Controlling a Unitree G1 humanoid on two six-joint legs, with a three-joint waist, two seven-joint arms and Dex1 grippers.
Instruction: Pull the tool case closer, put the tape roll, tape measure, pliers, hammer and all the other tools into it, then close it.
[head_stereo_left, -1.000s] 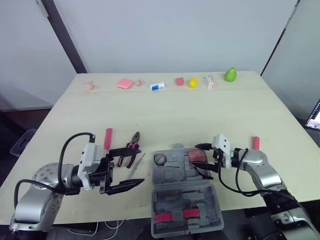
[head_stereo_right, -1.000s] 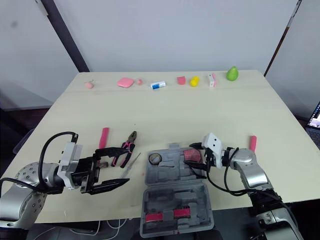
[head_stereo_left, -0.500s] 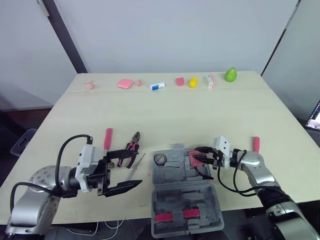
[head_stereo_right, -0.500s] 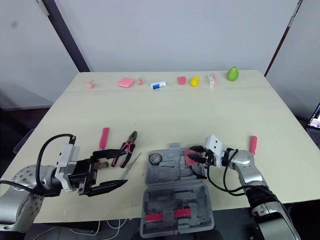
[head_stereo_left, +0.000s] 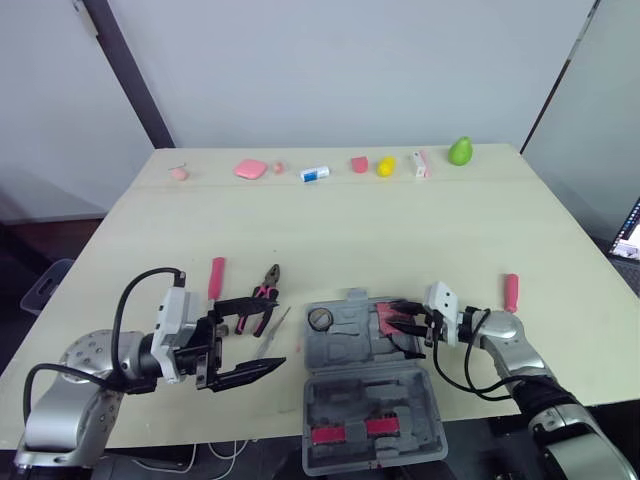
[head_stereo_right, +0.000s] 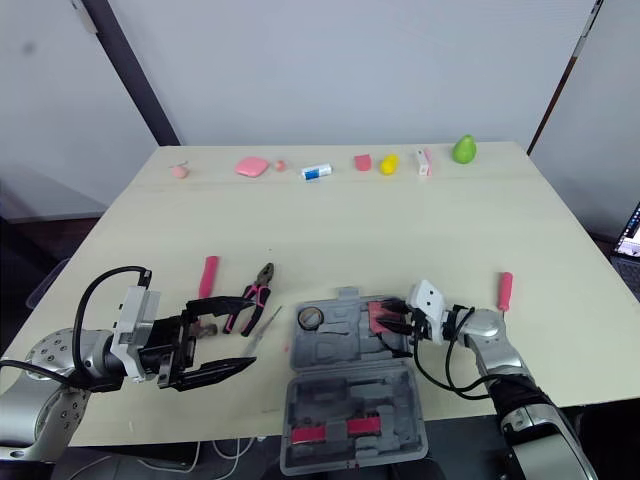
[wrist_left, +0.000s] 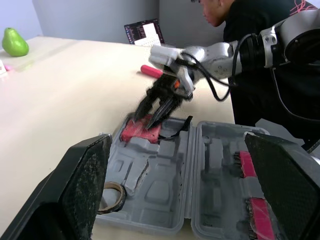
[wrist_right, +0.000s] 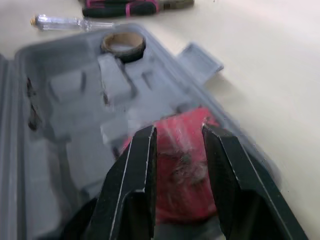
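- Tool case (head_stereo_left: 350, 345) open and flat at the near middle of the table (head_stereo_left: 350, 230), lid half nearest; hard grey moulded plastic, likely light and prone to slide if pushed on one corner.
- Tape roll (head_stereo_left: 320, 319) already seated in the far-left pocket of the case; tape measure (wrist_left: 140, 131) lying at the far-right end.
- Right gripper (head_stereo_left: 403, 320) low over the tape measure, fingers parted only narrowly; possibly touching it, though too blurred to tell whether anything is gripped.
- Left gripper (head_stereo_left: 275, 330) spread wide and empty, hovering just left of the case.
- Pliers (head_stereo_left: 268, 283) on the table just beyond the left gripper: stiff steel, pink rubber handles; best taken across both handles near the pivot.
- Screwdriver (head_stereo_left: 280, 320) between pliers and case: thin and smooth, apt to roll; best pinched mid-shaft.
- Pink-handled tool (head_stereo_left: 216, 276) further left, another pink-handled tool (head_stereo_left: 512, 291) right of the case; heads not made out.
- Nothing lying between the loose tools and the case; green pear (head_stereo_left: 460, 150) and other small items in a row along the far edge, well apart.
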